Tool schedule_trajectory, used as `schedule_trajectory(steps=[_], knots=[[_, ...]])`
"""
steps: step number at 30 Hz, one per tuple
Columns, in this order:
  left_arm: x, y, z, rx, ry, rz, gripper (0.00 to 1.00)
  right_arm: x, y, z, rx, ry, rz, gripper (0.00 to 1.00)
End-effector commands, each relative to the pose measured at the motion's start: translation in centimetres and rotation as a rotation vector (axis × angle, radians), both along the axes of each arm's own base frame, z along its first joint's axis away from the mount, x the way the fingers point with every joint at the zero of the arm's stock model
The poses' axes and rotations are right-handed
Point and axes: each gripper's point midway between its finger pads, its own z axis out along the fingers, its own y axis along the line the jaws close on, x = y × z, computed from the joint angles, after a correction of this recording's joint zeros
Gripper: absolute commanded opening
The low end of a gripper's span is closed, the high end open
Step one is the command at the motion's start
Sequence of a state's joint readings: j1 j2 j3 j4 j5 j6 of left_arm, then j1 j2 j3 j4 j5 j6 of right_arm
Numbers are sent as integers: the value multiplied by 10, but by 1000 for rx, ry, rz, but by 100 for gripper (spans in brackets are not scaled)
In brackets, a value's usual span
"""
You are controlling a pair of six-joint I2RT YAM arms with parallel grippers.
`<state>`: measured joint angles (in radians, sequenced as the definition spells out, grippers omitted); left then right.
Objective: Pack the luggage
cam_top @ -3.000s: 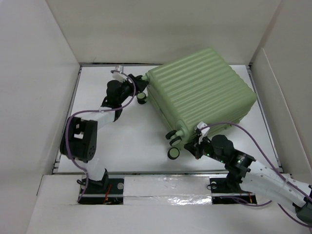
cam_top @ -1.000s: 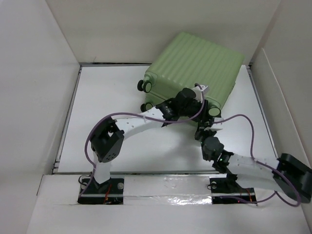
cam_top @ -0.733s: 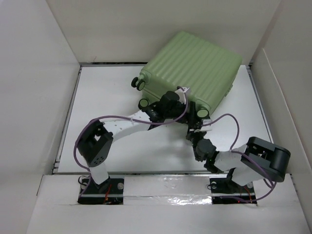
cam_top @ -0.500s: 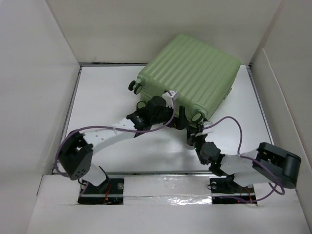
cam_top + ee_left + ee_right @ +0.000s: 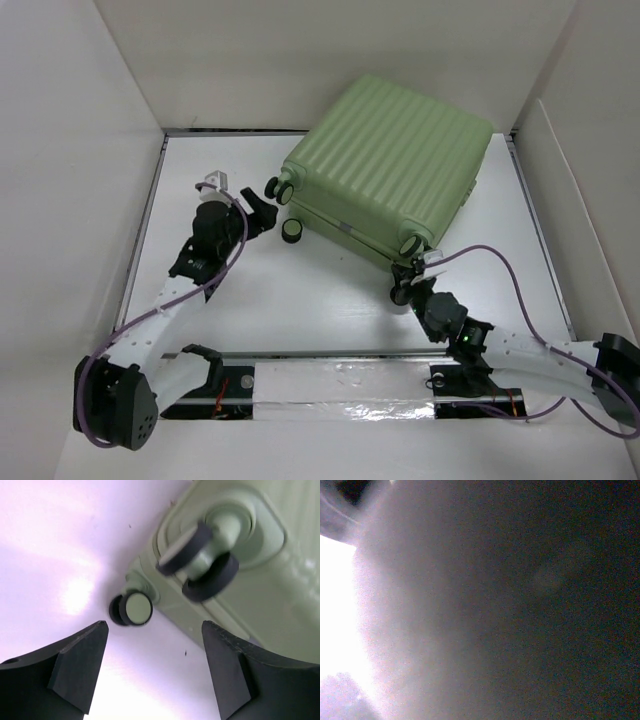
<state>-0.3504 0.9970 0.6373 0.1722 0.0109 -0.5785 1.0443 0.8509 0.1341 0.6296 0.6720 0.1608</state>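
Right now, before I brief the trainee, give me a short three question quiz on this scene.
1. True or false: the luggage lies closed on the table.
2. Multiple choice: the left end effector is A) open and holding nothing, B) shut on a wheel, C) out of view.
3. Short answer: which camera view is too blurred to read?
Key: 1 true; 2 A; 3 the right wrist view.
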Motion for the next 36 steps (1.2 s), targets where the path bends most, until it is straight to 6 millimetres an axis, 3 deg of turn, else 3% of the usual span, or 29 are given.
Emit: schedule_trajectory(steps=[1,3,4,6,7,9,10,12,13,14,17,20,23,24,27,31,33,34,35,36], knots=[[19,0,46,-47,-62,-10,75,-22,47,56,266,-32,234,0],[26,1,39,18,-23,-18,79,-22,46,55,264,-34,236,0],[30,-2,51,27,-42,-39,81,-23,45,56,267,-37,239,0],[36,-4,41,94,10,-73,82,-23,44,58,269,-43,247,0],[42,-10,54,99,-13,-101,83,-24,45,57,266,-45,255,0],[45,-21,37,121,57,-174,83,-23,44,58,267,-49,263,0],[51,-24,44,145,39,-199,83,-23,43,58,265,-52,265,0],[57,-28,29,184,88,-224,83,-23,44,58,266,-56,279,0],[64,-30,37,205,74,-241,83,-23,43,58,268,-57,279,0],[70,-30,27,225,107,-242,83,-25,44,58,268,-58,294,0],[77,-32,24,265,129,-271,80,-25,44,59,271,-61,302,0],[74,-41,21,291,134,-317,73,-24,43,58,267,-62,302,0],[76,-46,20,312,128,-339,50,-24,42,59,271,-65,306,0],[76,-47,20,312,128,-350,32,-25,42,58,269,-63,310,0],[73,-59,24,275,112,-389,0,-24,38,59,266,-64,303,0],[52,-83,22,233,100,-454,0,-18,23,67,221,-79,256,0],[35,-109,31,195,54,-517,0,-17,13,80,213,-89,231,0],[22,-117,20,176,72,-545,0,-14,6,85,207,-98,211,0],[11,-128,23,126,70,-563,0,-13,4,88,207,-102,205,0],[-11,-150,20,93,71,-632,0,-13,2,90,203,-104,203,0]])
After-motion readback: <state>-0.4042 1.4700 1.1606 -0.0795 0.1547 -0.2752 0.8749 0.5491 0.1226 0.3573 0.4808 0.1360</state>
